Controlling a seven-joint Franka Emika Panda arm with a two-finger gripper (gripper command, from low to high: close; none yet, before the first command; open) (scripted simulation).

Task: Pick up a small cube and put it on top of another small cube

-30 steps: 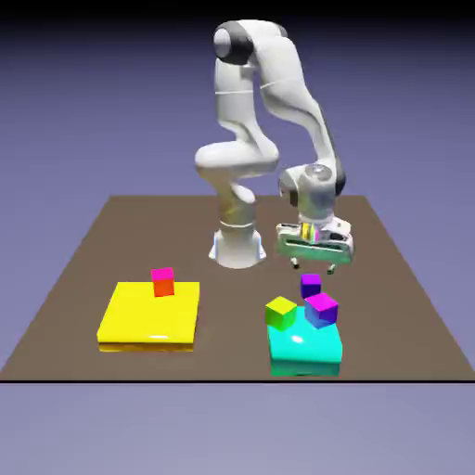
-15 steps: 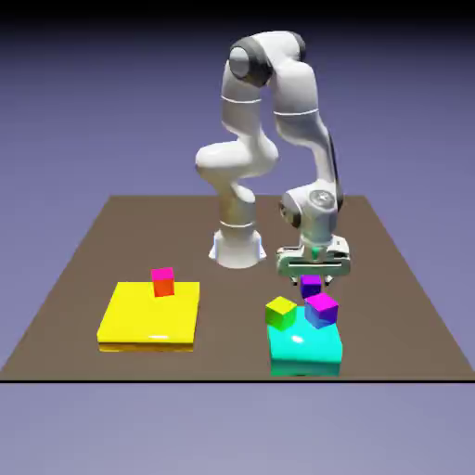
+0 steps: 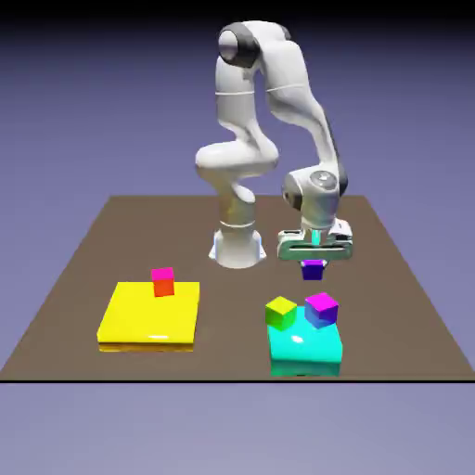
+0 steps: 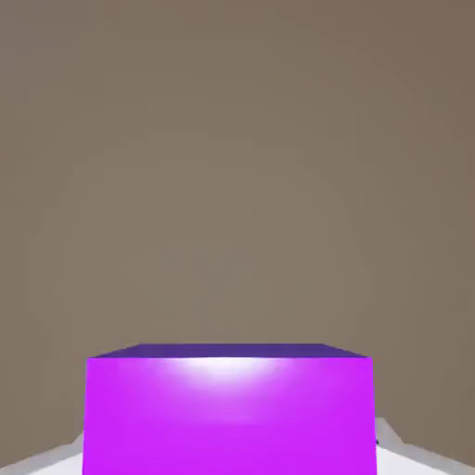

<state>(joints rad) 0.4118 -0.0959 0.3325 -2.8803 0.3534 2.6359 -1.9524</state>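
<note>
The small purple cube hangs a little above the brown table, with my gripper shut on it. In the hand view the small cube fills the bottom middle, and grey fingertips peek out at its lower corners. The other small cube, yellow-lime on top with green sides, sits on the cyan block's left edge, nearer the camera and slightly to the exterior view's left of my gripper.
A magenta-topped, blue-sided cube rests on the flat cyan block, right of the lime cube. A flat yellow block at the exterior view's left carries a magenta-and-orange cube. The robot base stands behind.
My gripper came down over the purple cube, shut on it, and has lifted it off the table, away from the cyan block.
</note>
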